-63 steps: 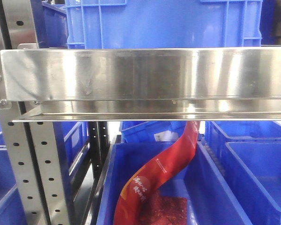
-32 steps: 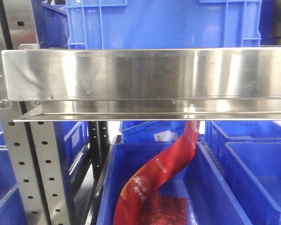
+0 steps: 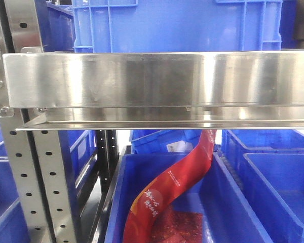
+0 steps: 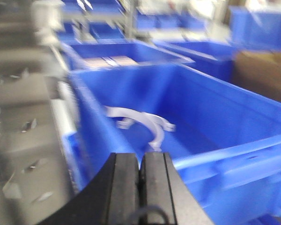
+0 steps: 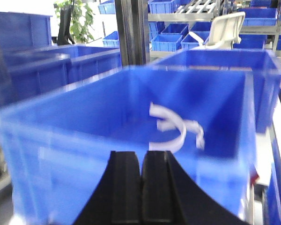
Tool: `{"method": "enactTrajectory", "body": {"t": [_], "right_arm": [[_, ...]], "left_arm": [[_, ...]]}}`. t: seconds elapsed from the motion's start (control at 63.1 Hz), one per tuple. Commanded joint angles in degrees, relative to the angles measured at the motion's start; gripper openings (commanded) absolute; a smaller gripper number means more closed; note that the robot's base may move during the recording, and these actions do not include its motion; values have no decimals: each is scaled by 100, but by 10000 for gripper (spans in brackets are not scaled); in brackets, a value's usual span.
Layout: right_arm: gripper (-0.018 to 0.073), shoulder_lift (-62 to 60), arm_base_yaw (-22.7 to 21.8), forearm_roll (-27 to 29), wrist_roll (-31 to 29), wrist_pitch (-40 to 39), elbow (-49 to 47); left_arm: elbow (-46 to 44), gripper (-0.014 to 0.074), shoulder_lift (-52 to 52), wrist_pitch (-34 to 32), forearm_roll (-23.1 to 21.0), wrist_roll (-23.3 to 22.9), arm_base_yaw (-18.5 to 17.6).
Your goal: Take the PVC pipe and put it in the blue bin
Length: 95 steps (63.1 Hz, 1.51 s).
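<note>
The PVC pipe, a slim white arc with small tabs, lies on the floor of an open blue bin in the blurred left wrist view. My left gripper hangs at that bin's near rim, shut, with nothing between its fingers. In the right wrist view a white arc piece lies inside a blue bin. I cannot tell if it is the same bin. My right gripper is shut and empty just outside the near wall. Neither gripper shows in the front view.
A steel shelf rail spans the front view, with a perforated upright at left. Below it a red packet leans in a blue bin. More blue bins stand all round. A brown box is at right.
The front view has shifted slightly, so the shelf rail sits a little further right in the picture. Nothing else in it has moved.
</note>
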Motion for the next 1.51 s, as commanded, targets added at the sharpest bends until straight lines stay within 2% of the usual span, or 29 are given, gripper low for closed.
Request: {"method": "enactTrajectory", "body": {"t": [0.0,0.127,0.222,0.412,1.047,1.142,1.269,1.396,1.491], "right_arm": [[-167,-539,-15,-40,-19,-249,421],[-167,-1301,-15,-40,-19,-224,941],[-167,-1633,-15,-40,-19,-195,1009],[-167,-1983,-15,-40,-19,-247,1009],[-167,-2089,-15,-40,-19,-369,1147],[-167,-2440,-258,-88,-19,-444,1692],[-167,-3014,-916,-100,-19,-568,2650],[-167,-3669,-1685,-99,-19,-1098,3738],[-167,-4155,-2011,-99,-19,-1289,4276]], "left_arm": [[599,-111,-546,-356,-86,-62,325],[1253,-111,-1262,-320,-86,-62,747],[1557,-111,-1606,-320,-86,-62,885],[1710,-111,-1806,-330,-86,-62,885],[1710,-111,-1806,-356,-86,-62,885],[1710,-111,-1806,-356,-86,-62,885],[1710,-111,-1806,-370,-86,-62,885],[1710,-111,-1806,-370,-86,-62,885],[1710,-111,-1806,-370,-86,-62,885]]}}
